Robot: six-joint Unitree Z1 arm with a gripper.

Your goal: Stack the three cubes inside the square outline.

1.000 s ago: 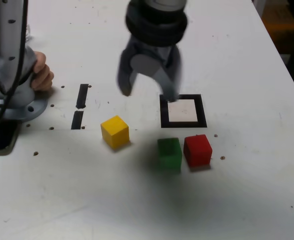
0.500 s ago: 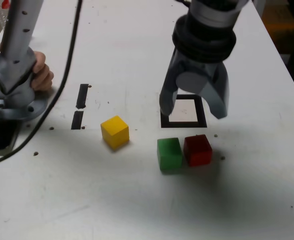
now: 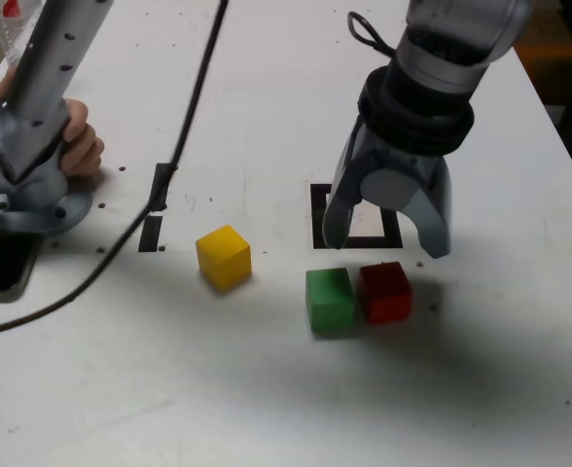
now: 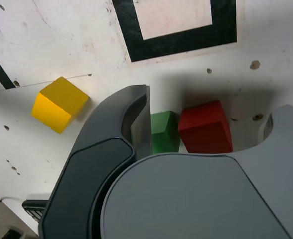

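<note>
Robot arm's gripper (image 3: 387, 241) hanging with fingers spread wide above two blocks on a white table (image 3: 267, 389).

The arm is reaching down from the table's far side, its empty gripper pointing downward over the black square outline (image 3: 317, 216), part of which it is hiding. The red cube (image 3: 384, 291) and green cube (image 3: 329, 300) are sitting side by side, touching, just nearer than the outline; the yellow cube (image 3: 224, 256) is lying apart toward the exterior view's left. The wrist view is showing the outline's pale centre. A hand (image 3: 80, 144) is resting by the arm's base (image 3: 33, 199).
</note>
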